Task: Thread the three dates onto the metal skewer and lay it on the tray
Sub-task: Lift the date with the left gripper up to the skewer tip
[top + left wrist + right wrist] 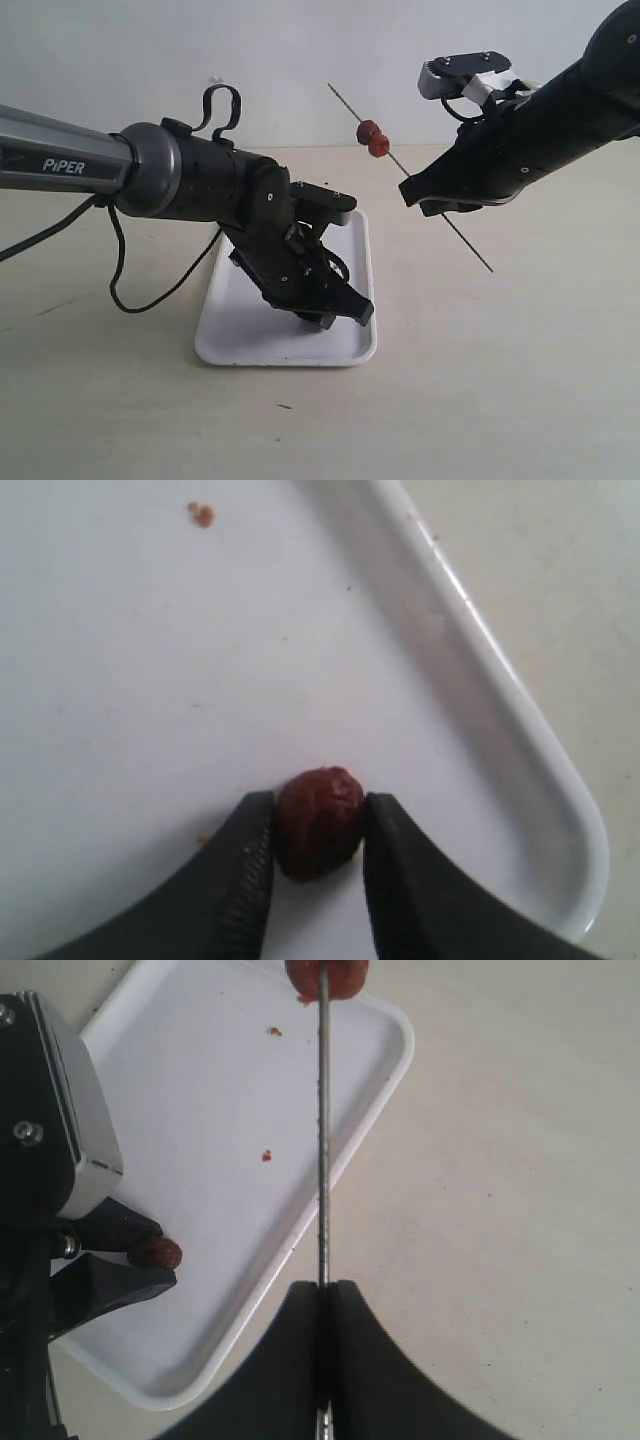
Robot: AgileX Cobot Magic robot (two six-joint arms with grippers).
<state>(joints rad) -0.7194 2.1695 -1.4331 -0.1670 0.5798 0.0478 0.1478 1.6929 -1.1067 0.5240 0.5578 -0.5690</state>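
The left claw (348, 314) reached down onto the white tray (240, 335), its two fingers (245, 880) pressed against opposite sides of a single dark red date (320, 822), so that the claw was closed on the fruit. That date sat on the tray floor near one rounded corner, well inside the rim. A few reddish crumbs (272, 1031) lay elsewhere on the tray. The right claw (322, 1295) was clamped fully on the metal skewer (400, 165), gripping it partway along its length and holding it in the air above the table (500, 380), to the right of the tray. In the exterior view the skewer's long axis ran diagonally: its upper end pointed up and to the left towards the back wall, while its lower end pointed down and to the right towards the table surface. Two dates (373, 138) were threaded on the upper section, touching one another, between the right claw and the upper tip. From the right wrist camera the rod ran straight out from between the closed fingers, passing over the tray's rim.
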